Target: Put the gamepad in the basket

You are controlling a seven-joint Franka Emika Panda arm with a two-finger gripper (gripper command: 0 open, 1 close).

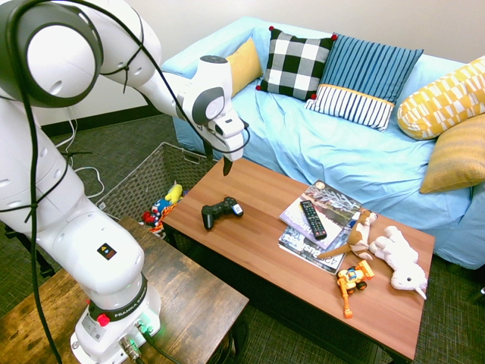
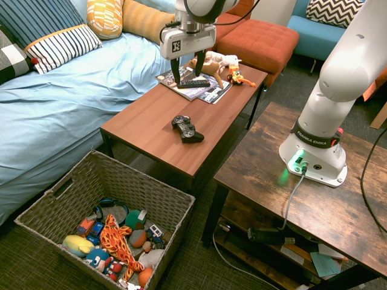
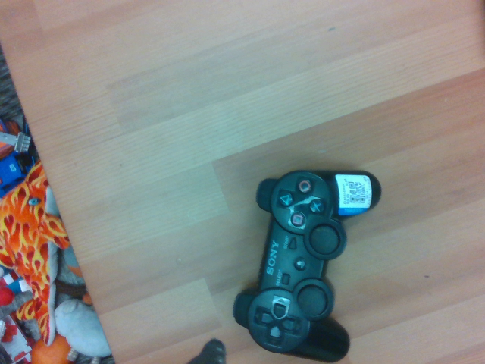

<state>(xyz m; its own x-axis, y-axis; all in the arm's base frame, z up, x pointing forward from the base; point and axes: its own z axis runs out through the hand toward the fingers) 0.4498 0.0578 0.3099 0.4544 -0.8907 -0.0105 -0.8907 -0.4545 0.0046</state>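
Living-rm scene w/ low wooden coffee table [image 1: 258, 227] in front of a blue sofa [image 1: 341, 144]; on the floor off the table's left end sits the basket [image 2: 151, 196], full of toys. The gamepad [image 1: 221, 211] lies flat near that left end, long axis roughly across the table width, handles away from the basket, "SONY" readable, white-blue sticker on one handle. Farther right: remote [image 1: 312, 219] on magazines [image 1: 314, 227], plush toys [image 1: 390, 250]; gripper [image 1: 219, 160] hangs above the pad, fingers spread, empty.
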